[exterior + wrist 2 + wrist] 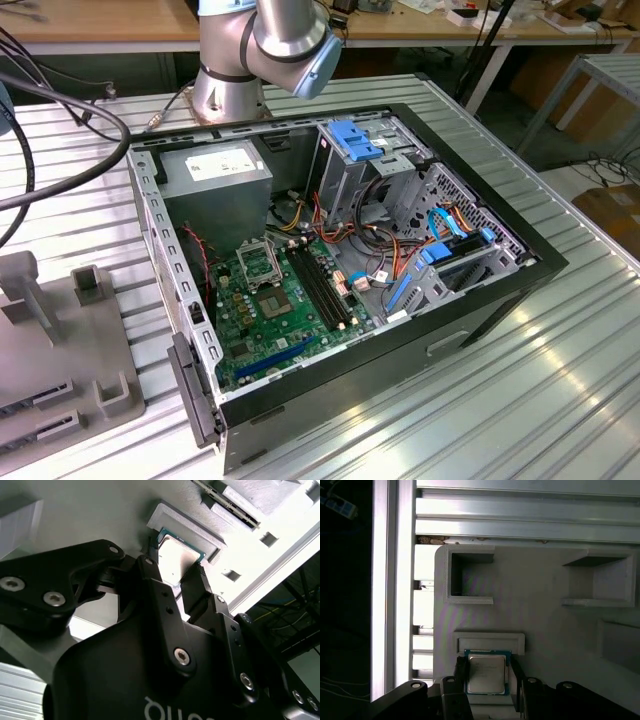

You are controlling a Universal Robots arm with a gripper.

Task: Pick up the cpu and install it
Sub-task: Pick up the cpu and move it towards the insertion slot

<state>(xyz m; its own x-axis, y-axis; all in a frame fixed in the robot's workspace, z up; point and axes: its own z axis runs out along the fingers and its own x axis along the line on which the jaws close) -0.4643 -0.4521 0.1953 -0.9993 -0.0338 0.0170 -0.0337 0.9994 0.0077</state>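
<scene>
The cpu (487, 674) (176, 560) is a small square chip with a dull silver top and a green rim. It lies in a shallow pocket of the grey holder plate (545, 625), against a raised lip. My gripper (488, 676) (174, 580) straddles it in both wrist views, one black finger (460, 672) against each side edge, shut on the chip. In the exterior view the open computer case (480, 300) holds the green motherboard (285, 320) with its metal-framed socket (262, 262).
The holder plate (70, 340) lies on the ribbed metal table at the exterior view's left, with raised blocks and square recesses (470, 577). Long black memory slots (322, 288), drive cages and loose cables crowd the case's interior. The arm's base (230, 70) stands behind the case.
</scene>
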